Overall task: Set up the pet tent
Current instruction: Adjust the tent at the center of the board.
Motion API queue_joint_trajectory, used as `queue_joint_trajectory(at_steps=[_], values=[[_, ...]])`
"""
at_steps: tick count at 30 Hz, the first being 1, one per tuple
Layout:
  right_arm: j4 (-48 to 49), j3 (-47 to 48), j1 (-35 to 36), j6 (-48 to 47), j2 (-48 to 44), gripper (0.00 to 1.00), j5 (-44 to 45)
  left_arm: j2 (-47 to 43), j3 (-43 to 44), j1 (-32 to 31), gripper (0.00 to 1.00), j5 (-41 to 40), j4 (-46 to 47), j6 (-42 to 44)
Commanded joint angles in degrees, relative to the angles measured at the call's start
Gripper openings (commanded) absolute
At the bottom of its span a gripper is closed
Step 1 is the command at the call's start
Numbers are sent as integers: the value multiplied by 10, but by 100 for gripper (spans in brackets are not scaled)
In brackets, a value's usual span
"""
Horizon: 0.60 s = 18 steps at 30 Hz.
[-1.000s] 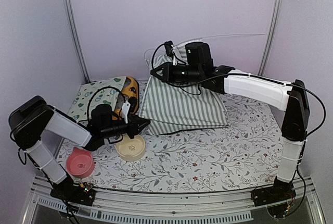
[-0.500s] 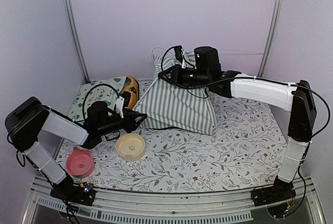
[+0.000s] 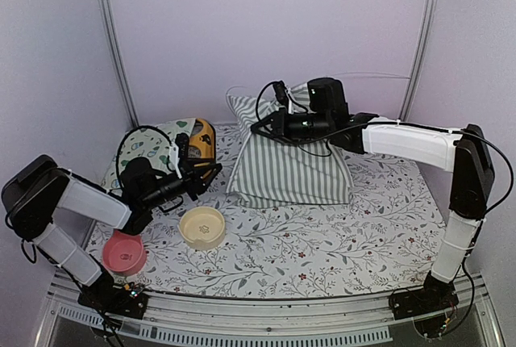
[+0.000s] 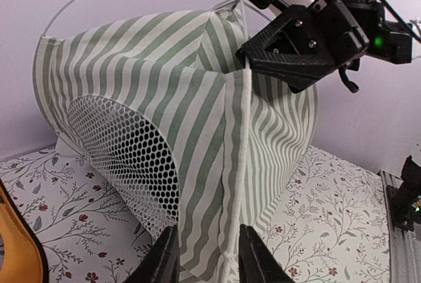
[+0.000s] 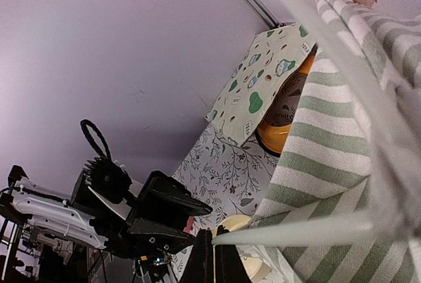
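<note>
- One pet tent stands at the back middle of the table, with its mesh door facing left.
- Right gripper: jaws pinched on the pet tent's top seam.
- Left gripper: jaws slightly apart and empty, just beside the pet tent's lower left edge.
- Two bowls: the cream bowl and the pink bowl sit front left.
- Bare table lies between the pet tent and the near edge.

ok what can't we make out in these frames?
- Tent far side: own fabric hides it, all views.
- Right gripper grip point: top view, gripper body covers it; right wrist, fabric blurs.
- Orange thing: top view, too small to identify; left wrist, cut by edge.
- Left gripper touching tent or not: top view too small.
</note>
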Motion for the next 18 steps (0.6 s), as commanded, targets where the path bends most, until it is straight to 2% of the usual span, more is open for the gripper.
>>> queue_joint_trajectory(at_steps=[1,5,18], values=[[-18,-3,-9,18,-9,0,-16,-15,-12,7,37,24,8,6],[-18,3,-10,19,-6,0,-18,-7,-9,-1,40,36,-29,11],[-21,10,-10,11,-3,0,-19,43,29,-48,36,-22,-130,59]])
